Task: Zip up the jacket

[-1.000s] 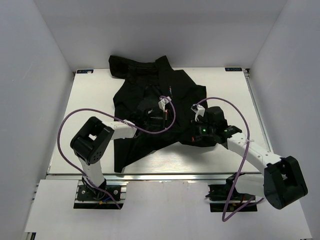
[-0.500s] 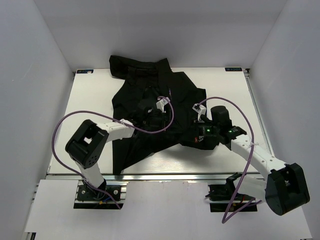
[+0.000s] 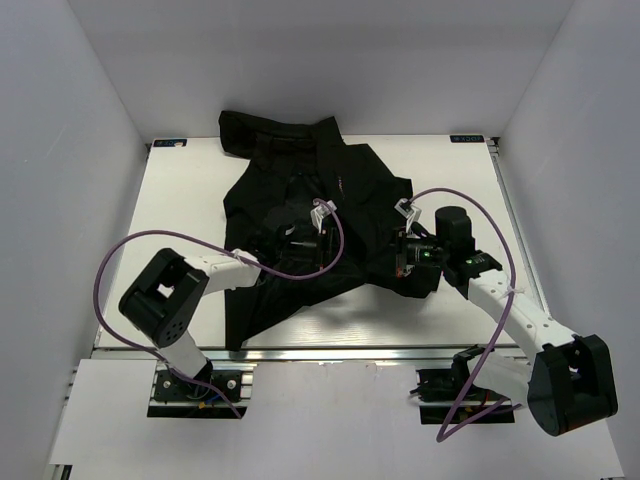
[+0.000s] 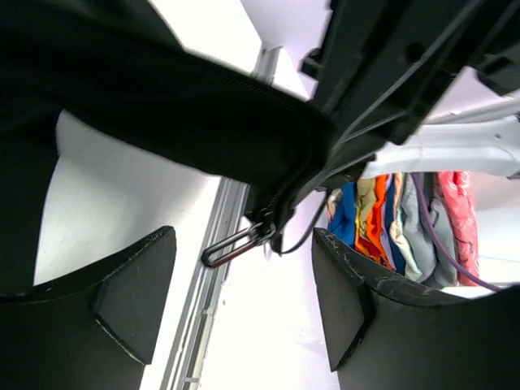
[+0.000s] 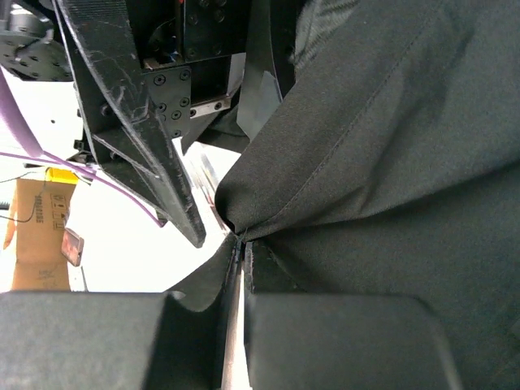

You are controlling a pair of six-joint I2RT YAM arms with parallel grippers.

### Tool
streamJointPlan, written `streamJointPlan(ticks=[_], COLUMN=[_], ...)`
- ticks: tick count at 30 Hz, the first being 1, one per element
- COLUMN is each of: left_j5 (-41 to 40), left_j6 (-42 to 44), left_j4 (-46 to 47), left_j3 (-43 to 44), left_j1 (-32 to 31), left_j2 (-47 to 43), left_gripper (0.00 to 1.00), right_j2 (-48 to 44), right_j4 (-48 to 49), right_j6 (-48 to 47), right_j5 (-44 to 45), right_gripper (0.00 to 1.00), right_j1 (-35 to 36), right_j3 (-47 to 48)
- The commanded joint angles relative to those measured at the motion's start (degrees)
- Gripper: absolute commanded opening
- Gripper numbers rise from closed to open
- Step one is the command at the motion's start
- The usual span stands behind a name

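The black jacket (image 3: 300, 180) lies crumpled across the middle of the white table (image 3: 180, 200), collar at the far edge. My left gripper (image 3: 300, 238) is over its middle, and in the left wrist view it (image 4: 244, 305) is open with nothing between its fingers. Just ahead of it, a metal zipper pull (image 4: 236, 245) hangs free from a raised fold of the jacket (image 4: 162, 106). My right gripper (image 3: 402, 262) is at the jacket's right hem. Seen from the right wrist, it (image 5: 242, 260) is shut on a pinch of the black fabric (image 5: 390, 162).
Purple cables (image 3: 130, 250) loop off both arms above the table. An aluminium rail (image 3: 340, 352) runs along the table's near edge. White walls close in the left, right and back. Colourful clothes (image 4: 406, 219) show beyond the table edge in the left wrist view.
My left gripper has opened and moved a little, still over the jacket's middle. My right gripper, still shut on the fabric, has risen a little.
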Motion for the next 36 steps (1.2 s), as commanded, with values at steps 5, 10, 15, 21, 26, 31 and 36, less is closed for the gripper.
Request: streamJointPlan(ticks=[5,10,15,21,26,31,36], left_j5=[5.9,7.8,7.7,4.2,0.6,-3.1,-7.5], left_j6=[-6.5,-11.3,-13.7,-13.0,-7.1,-1.7,1.4], left_j4=[14.4,23.3,26.4,24.6,14.8,4.5,0.7], left_j3=[0.2,-0.3,-0.8,-1.0,-0.8,1.3,2.2], left_j1=[-0.2,-0.2,-0.2,-0.2,-0.6,-1.6,-2.8], left_j2=[3.0,5.8,5.7,3.8,0.5,-2.5,-4.1], left_gripper=[0.64,0.44,0.13,0.00,0.00,0.00,0.00], right_j2=[-1.7,-2.4,-2.5,-2.8,-4.9,-5.4,-6.0], right_j4=[3.7,5.0,6.0,5.0,5.1,7.5,7.3], right_j6=[1.3,2.5,3.2,3.8,7.5,12.4,15.8], right_j5=[-3.2,-2.5,-1.6,0.4,5.0,7.2,9.4], right_gripper=[0.00,0.00,0.00,0.17,0.59,0.59,0.58], right_j1=[-0.1,-0.1,-0.1,-0.1,-0.1,0.1,0.3], right_j3=[0.2,-0.1,-0.6,-1.0,-1.2,-2.2,-4.2])
